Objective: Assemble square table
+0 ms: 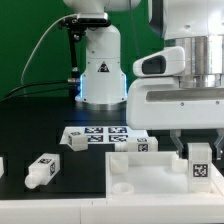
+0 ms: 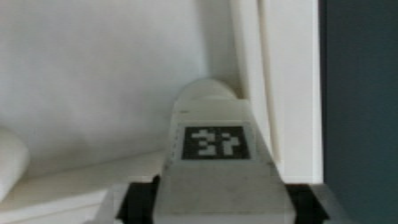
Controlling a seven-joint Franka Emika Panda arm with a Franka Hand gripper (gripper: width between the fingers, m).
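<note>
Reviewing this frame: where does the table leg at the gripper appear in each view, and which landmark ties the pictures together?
Exterior view: the table leg sits low at the exterior view's right, under the gripper, tag facing the camera.
Wrist view: the same leg fills the middle of the picture, tag facing the camera.
Shared landmark: the white square tabletop lying right beside the leg.

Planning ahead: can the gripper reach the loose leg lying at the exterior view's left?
Probably yes: the loose leg lies in the open, nothing over it, but the gripper straddles a second leg now.
</note>
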